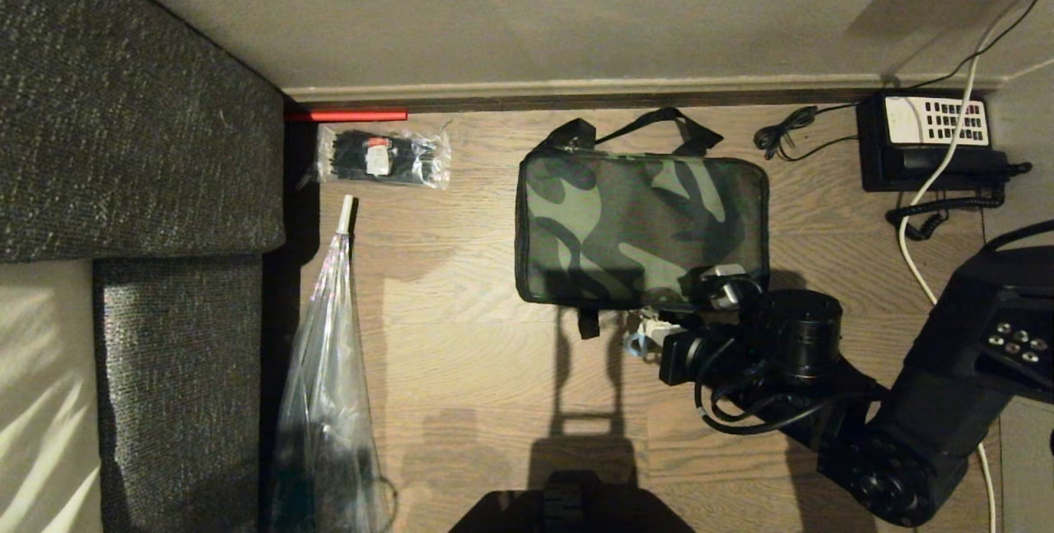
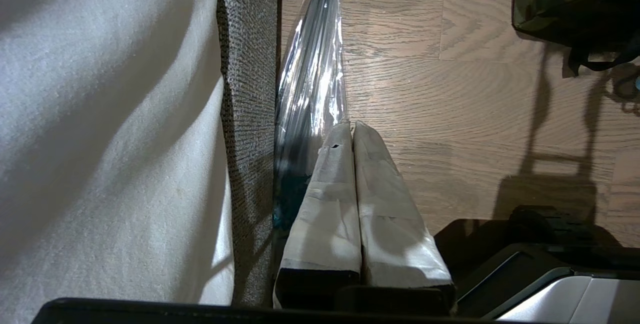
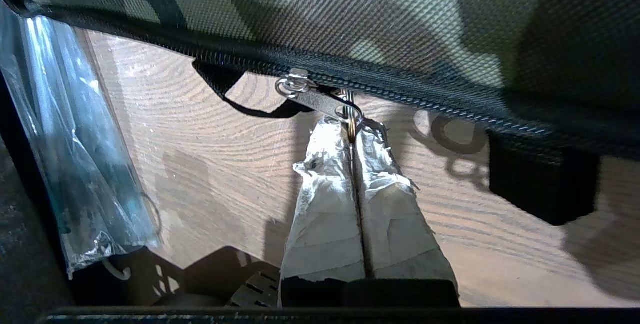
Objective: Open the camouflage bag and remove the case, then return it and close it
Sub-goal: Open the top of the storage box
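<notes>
The zipped, boxy camouflage bag (image 1: 642,228) lies on the floor (image 1: 461,368); right gripper (image 3: 353,131) fingers (image 3: 325,184) clamped on its zipper pull ring (image 3: 351,113); left gripper (image 2: 352,128) fingers together.

Telephone (image 1: 926,142) sits by the wall. Cable-tie packet (image 1: 383,156) lies near the sofa (image 1: 140,121); long clear bag (image 1: 325,385) alongside.

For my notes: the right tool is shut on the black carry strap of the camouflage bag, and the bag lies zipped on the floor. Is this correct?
Not quite. The right tool is shut on the zipper pull ring, not the strap, as the right wrist view shows. The camouflage bag does lie zipped on the floor.
</notes>
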Tool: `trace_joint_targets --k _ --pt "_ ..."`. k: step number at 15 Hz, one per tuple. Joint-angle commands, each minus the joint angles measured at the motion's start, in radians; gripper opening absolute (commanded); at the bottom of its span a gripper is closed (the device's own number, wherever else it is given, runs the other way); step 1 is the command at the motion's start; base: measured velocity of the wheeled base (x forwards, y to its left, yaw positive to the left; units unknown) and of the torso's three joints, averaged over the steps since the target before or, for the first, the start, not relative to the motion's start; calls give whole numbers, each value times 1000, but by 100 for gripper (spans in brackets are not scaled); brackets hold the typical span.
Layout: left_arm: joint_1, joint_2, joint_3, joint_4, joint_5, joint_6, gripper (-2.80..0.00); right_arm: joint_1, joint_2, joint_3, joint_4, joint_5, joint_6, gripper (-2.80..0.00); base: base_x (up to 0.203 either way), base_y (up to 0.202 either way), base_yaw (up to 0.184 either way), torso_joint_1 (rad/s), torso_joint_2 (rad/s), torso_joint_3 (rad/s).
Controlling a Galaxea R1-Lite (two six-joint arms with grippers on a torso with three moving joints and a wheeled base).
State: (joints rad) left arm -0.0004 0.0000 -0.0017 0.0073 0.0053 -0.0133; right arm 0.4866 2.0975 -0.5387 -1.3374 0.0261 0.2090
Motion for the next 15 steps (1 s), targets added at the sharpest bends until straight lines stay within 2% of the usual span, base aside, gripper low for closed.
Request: trace_joint_targets --k 1,11,15 --pt "-1 0 0 0 1 0 -280 -12 -23 9 -6 16 1 -280 0 0 0 0 0 0" --pt "-1 -1 0 0 1 0 -280 -53 -98 54 55 54 -5 -280 0 0 0 0 0 0" --pt "-1 0 0 0 1 0 -280 -93 -136 59 81 77 -10 -280 0 0 0 0 0 0"
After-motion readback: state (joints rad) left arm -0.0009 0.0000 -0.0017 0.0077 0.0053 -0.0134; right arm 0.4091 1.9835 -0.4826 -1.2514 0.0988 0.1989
